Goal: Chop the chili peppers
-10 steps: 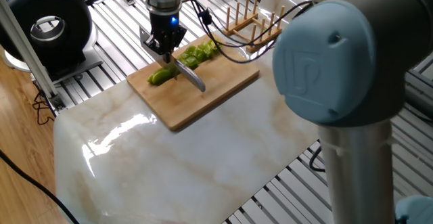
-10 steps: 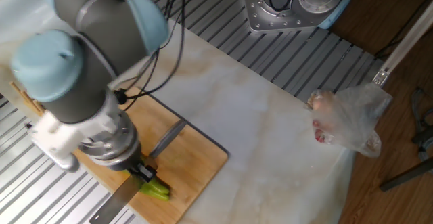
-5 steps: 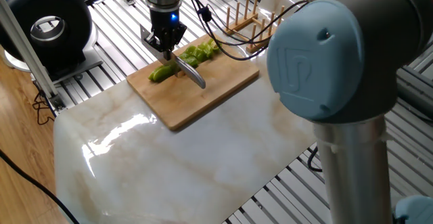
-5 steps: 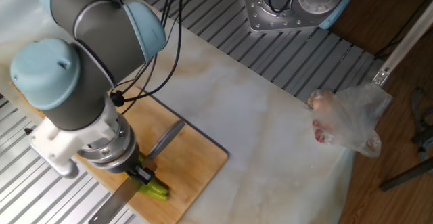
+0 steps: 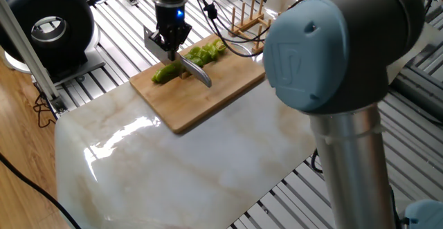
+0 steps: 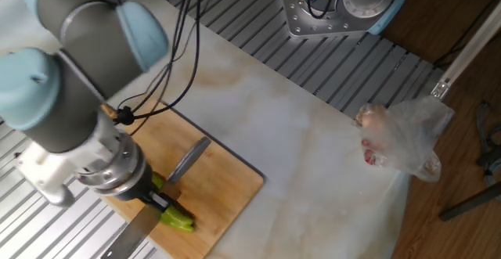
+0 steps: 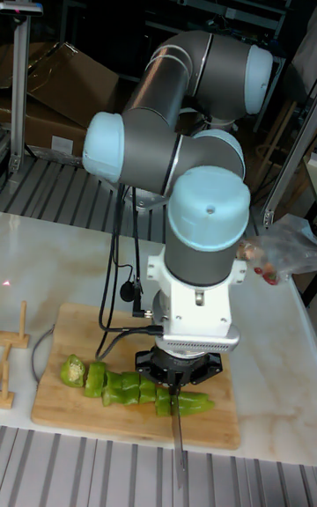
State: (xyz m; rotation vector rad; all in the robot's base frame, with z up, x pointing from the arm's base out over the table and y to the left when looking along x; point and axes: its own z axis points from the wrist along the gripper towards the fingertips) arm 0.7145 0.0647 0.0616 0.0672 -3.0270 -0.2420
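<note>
A light-green chili pepper lies on the wooden cutting board (image 5: 208, 99) (image 6: 228, 187) (image 7: 62, 408). Its uncut tapered end (image 5: 163, 74) (image 6: 178, 221) (image 7: 196, 402) points to the board's corner. Several cut chunks (image 5: 205, 52) (image 7: 97, 377) trail off in a row behind it. My gripper (image 5: 172, 49) (image 6: 156, 199) (image 7: 179, 375) points straight down over the pepper, where the whole part meets the chunks. It is shut on a knife (image 5: 197, 75) (image 6: 188, 161) (image 7: 180, 437). The blade lies across the pepper, low over the board. Whether the edge touches the pepper is hidden.
The board sits at the far corner of a marble slab (image 5: 173, 167). A wooden rack (image 5: 256, 20) stands just behind it. A clear plastic bag (image 6: 403, 138) (image 7: 277, 252) lies at the slab's edge. A black round device (image 5: 48, 25) is off the slab. The arm's base (image 6: 344, 5) is bolted beyond it.
The gripper and knife have shifted slightly along the pepper, showing a little more of the uncut end. The arm's elbow has swung with it. The pepper pieces have not moved.
</note>
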